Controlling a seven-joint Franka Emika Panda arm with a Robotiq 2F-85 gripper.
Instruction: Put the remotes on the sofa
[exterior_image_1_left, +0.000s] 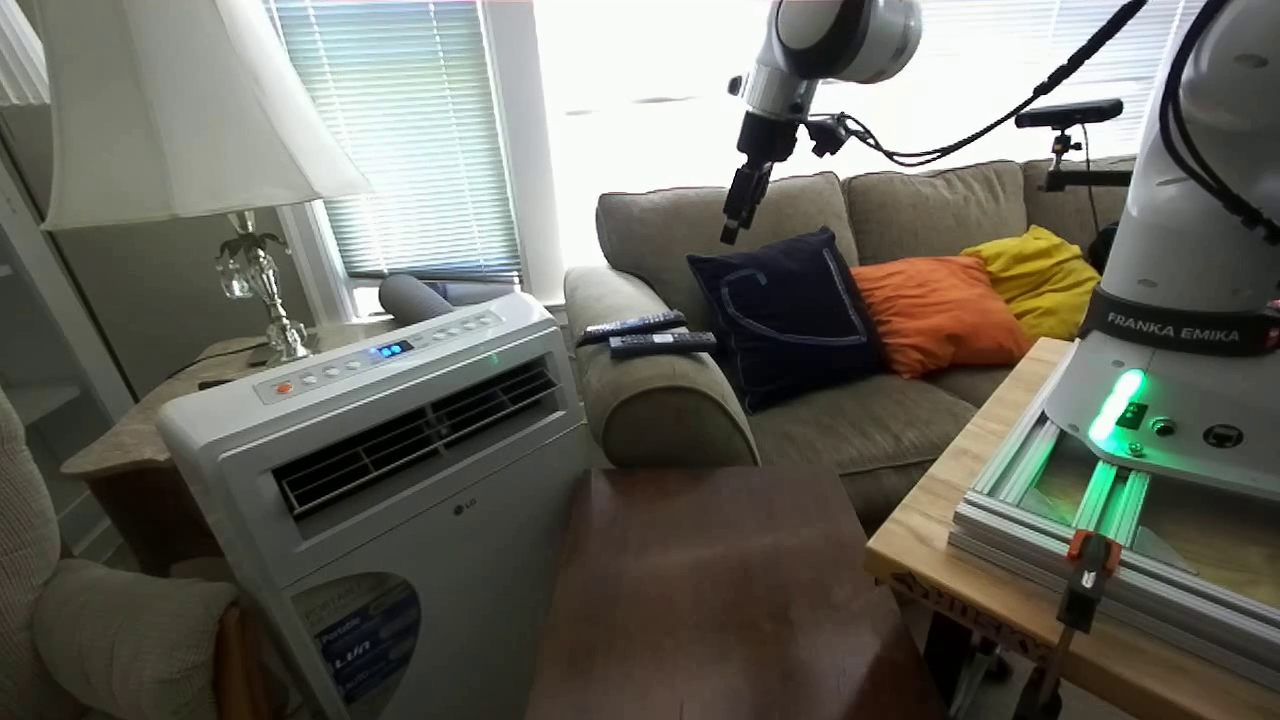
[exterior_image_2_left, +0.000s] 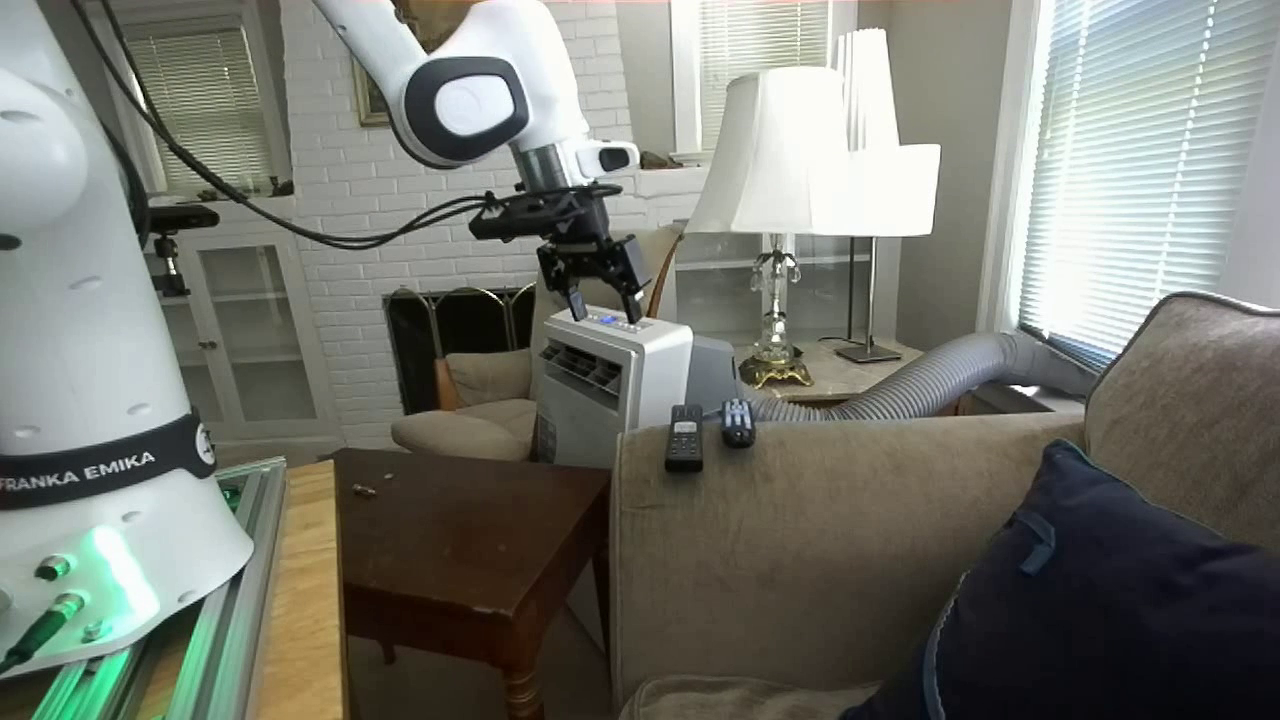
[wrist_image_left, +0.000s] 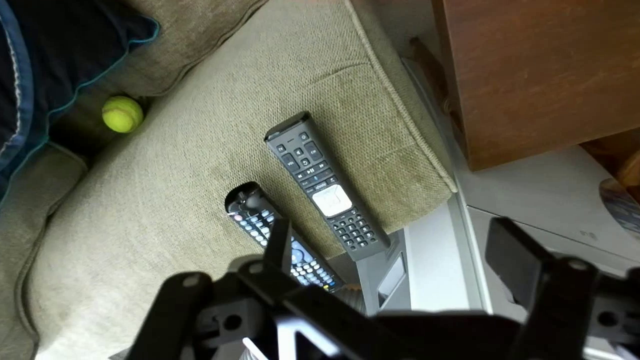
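Two black remotes lie side by side on the rolled arm of the grey-beige sofa (exterior_image_1_left: 640, 395) (exterior_image_2_left: 850, 530) (wrist_image_left: 150, 215). One remote has a white label (exterior_image_1_left: 662, 344) (exterior_image_2_left: 685, 440) (wrist_image_left: 327, 187). The other remote is glossy with pale blue buttons (exterior_image_1_left: 632, 326) (exterior_image_2_left: 738, 423) (wrist_image_left: 255, 212). My gripper (exterior_image_1_left: 732, 232) (exterior_image_2_left: 606, 313) is open and empty, in the air above the sofa arm and air-conditioner level. In the wrist view my gripper's (wrist_image_left: 395, 255) left finger covers part of the glossy remote in the picture; no contact shows.
A white air conditioner (exterior_image_1_left: 400, 480) (exterior_image_2_left: 640, 360) stands beside the sofa arm. A brown wooden table (exterior_image_1_left: 720, 580) (exterior_image_2_left: 470, 540) is in front of the arm. Navy (exterior_image_1_left: 785, 315), orange (exterior_image_1_left: 940, 310) and yellow (exterior_image_1_left: 1040, 280) cushions sit on the sofa. A tennis ball (wrist_image_left: 122, 114) lies by the navy cushion.
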